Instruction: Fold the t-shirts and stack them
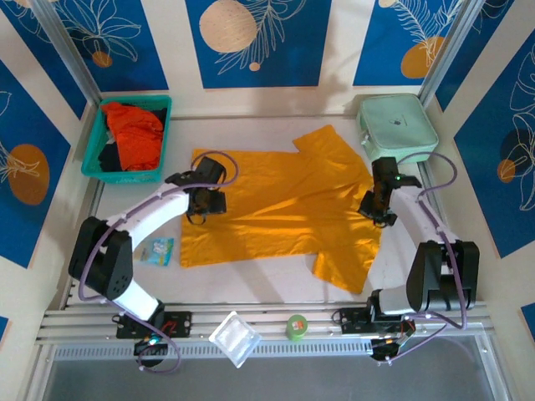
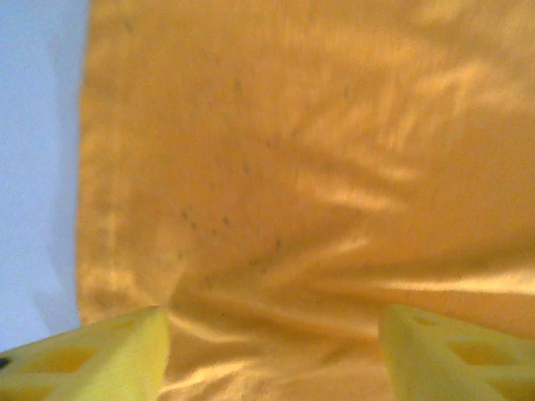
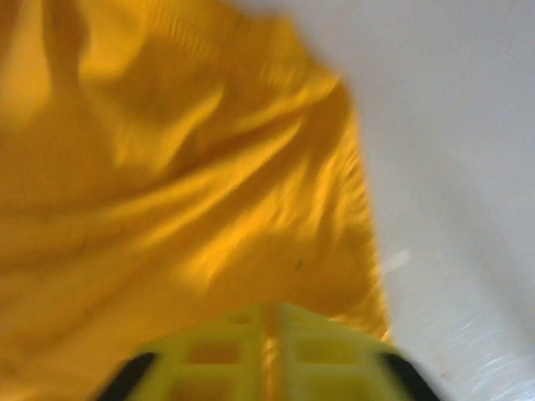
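Cloth on the table [image 1: 251,288]: the mustard-yellow t-shirt [image 1: 284,209] lies spread flat at its centre. The left gripper [image 1: 205,200] hangs over its left edge, jaws apart, holding nothing; the right gripper [image 1: 378,209] is clamped shut at the right edge (whether it pinches fabric cannot be told). A clean fold likely needs firm, matched pinches on the edges, lifted together. The red-orange t-shirt [image 1: 134,134] sits in the teal basket [image 1: 121,175].

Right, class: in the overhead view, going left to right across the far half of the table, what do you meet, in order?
teal basket holding the red-orange t-shirt → mustard-yellow t-shirt, spread flat → mint-green box
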Robot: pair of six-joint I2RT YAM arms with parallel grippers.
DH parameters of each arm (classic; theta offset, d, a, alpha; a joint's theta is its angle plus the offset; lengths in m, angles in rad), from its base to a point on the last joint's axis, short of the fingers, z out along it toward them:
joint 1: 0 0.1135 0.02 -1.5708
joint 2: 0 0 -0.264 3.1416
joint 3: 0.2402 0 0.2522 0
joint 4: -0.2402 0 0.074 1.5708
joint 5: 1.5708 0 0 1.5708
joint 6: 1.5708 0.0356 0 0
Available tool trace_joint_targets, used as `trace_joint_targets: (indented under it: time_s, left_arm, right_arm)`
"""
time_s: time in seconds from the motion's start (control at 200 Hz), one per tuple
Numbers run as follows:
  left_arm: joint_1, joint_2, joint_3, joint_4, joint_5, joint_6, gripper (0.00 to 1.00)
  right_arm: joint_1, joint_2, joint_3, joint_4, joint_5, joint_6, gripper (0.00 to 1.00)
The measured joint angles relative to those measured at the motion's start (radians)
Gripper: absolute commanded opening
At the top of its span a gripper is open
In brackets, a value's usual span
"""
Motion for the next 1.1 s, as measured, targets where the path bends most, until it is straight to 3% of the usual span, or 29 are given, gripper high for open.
trace_joint_targets:
  time_s: [0.215,0.45,0.635,0.825,1.101]
  left_arm:
    - [-0.018,0.095,-0.148,0.076,0.059,-0.031,0.58]
    - [-0.024,0.092,-0.168,0.142,0.060,-0.049,0.58]
    - [-0.036,0.059,-0.213,0.186,0.043,-0.068,0.58]
    - [-0.051,0.012,-0.265,0.205,0.033,-0.076,0.62]
    - [-0.064,-0.055,-0.264,0.037,0.023,-0.075,0.68]
  right_arm:
    - [0.090,0.119,-0.098,0.055,-0.145,0.070,0.00]
    - [0.145,0.182,-0.102,0.089,-0.133,0.145,0.00]
    - [0.141,0.147,-0.128,0.050,-0.107,0.164,0.00]
    - [0.074,0.146,-0.132,0.026,-0.096,0.149,0.00]
    - [0.071,0.124,-0.124,0.002,-0.095,0.126,0.00]
